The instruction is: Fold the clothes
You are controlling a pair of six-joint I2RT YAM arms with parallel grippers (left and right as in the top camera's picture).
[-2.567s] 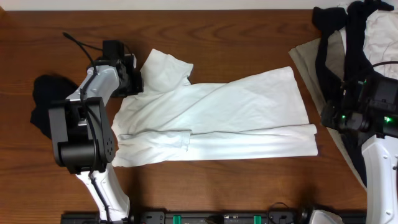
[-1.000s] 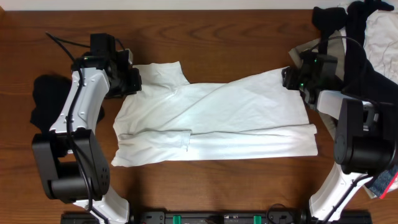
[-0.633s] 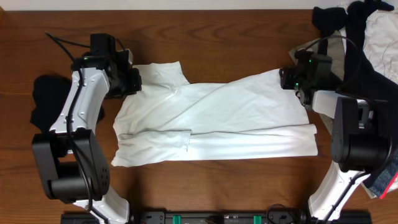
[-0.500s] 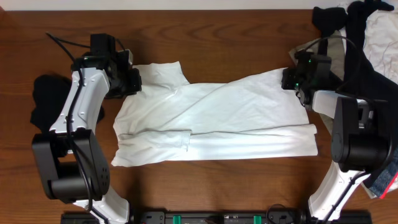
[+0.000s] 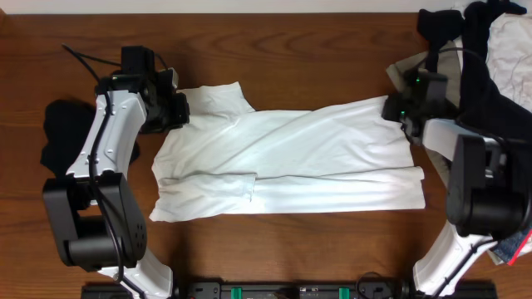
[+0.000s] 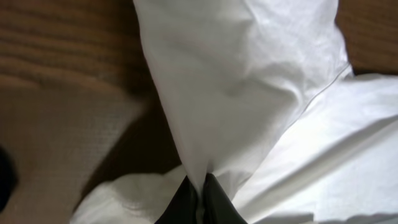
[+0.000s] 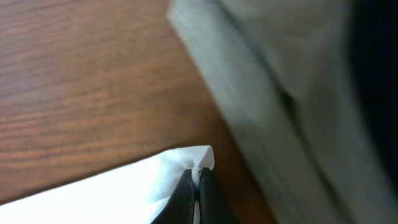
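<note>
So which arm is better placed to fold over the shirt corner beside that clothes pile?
Right, probably: the right tool is pinched on that white T-shirt corner; the left tool grips the opposite end.

Soft, even light covers the table (image 5: 316, 241) from above; both wrist views are dim and blurred close up.

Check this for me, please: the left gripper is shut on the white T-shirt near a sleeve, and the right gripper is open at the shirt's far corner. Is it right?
One part is wrong: the right gripper is not open. It is shut on that corner of the white T-shirt, as the right wrist view shows. The left gripper is shut near a sleeve, as you wrote.
</note>
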